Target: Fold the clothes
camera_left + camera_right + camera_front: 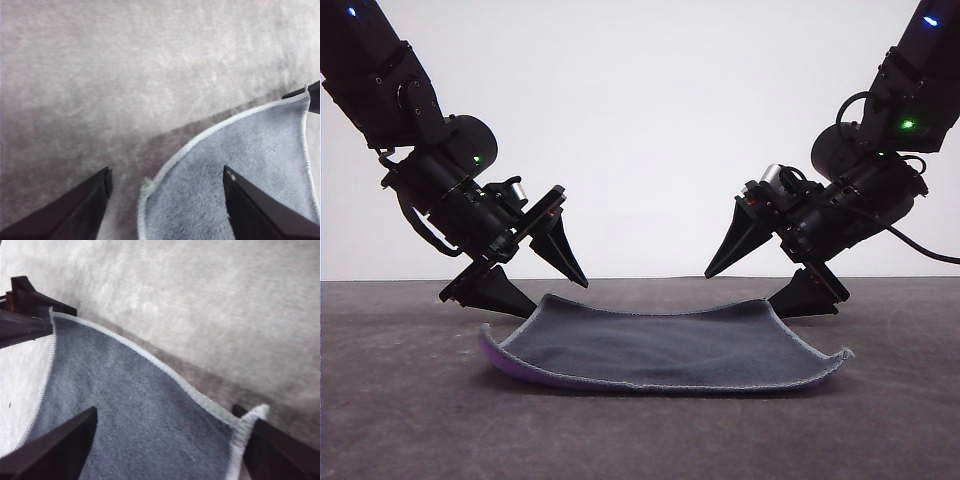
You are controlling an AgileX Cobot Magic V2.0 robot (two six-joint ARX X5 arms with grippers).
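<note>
On the grey table point(410, 420), near the middle of the front view, I see the cloth point(660, 350) lying dark side up, with a strip of purple showing under its near left edge and a pale stitched border all round. Its far edge and its right near corner curl up off the surface.

My left gripper point(535, 290) sits at the cloth's far left corner, jaws apart: 1 finger low, by the table at that corner, the other raised above it. My right gripper point(757, 285) mirrors it at the far right corner, also spread, 1 finger low behind the cloth's edge and 1 lifted clear. From the front I cannot tell whether the low fingers touch the fabric.

Left wrist camera adds detail the front lacks: the left gripper point(165, 195) straddles the rounded corner of the cloth point(250, 170), 1 finger over bare table point(125, 75) and 1 over the fabric, with a dark tip of the other arm at the far corner.

Right wrist camera shows the right gripper point(170, 440) spread wide across the cloth point(130, 405), 1 finger over the fabric and the other just past the curled, stitched corner, and the left arm's fingers at the opposite corner. The purple side does not appear from either wrist.

I can read no writing or brand marks anywhere; small green and blue lights glow on the arms.
</note>
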